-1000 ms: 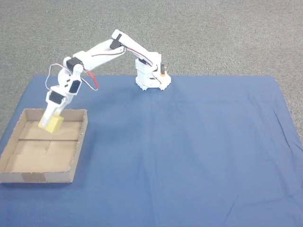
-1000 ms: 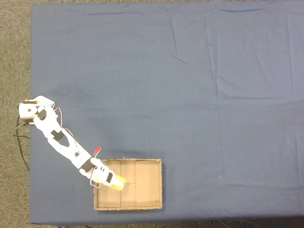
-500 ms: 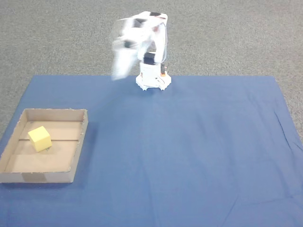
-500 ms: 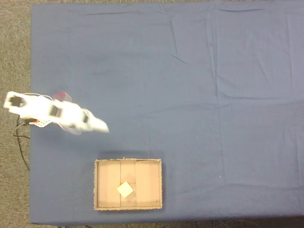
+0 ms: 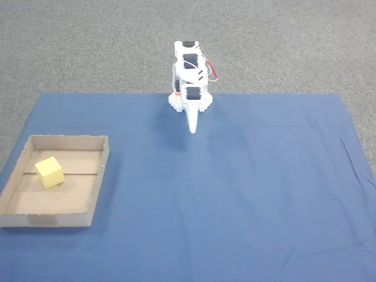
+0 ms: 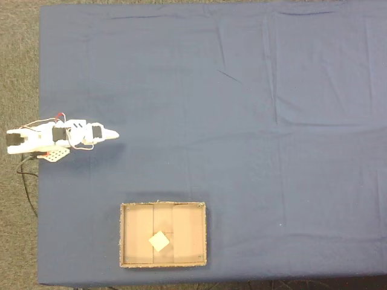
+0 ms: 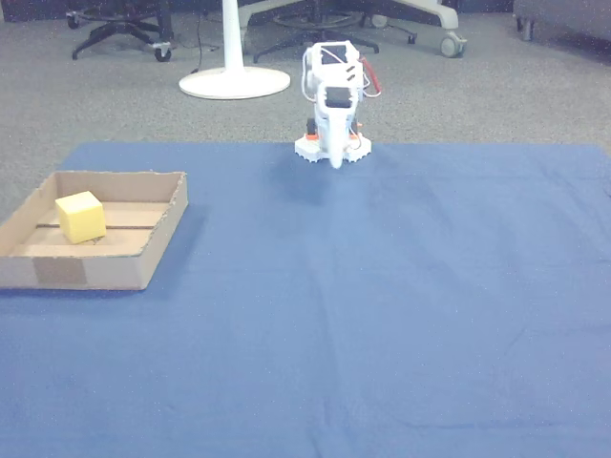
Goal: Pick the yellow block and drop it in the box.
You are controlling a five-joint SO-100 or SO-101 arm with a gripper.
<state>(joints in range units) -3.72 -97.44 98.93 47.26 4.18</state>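
Resting pale yellow block (image 5: pixel 49 171) on box (image 5: pixel 97 176) floor, smooth-faced cube, claw (image 5: pixel 192 130) pressed together, empty

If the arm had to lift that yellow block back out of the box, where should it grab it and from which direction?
From straight above, I'd say. The yellow block sits on the floor of the box, away from the low walls, so a top-down approach clears them. In the fixed view from above it sits turned like a diamond, so the gripper should probably rotate to close on two opposite flat side faces, not corners.
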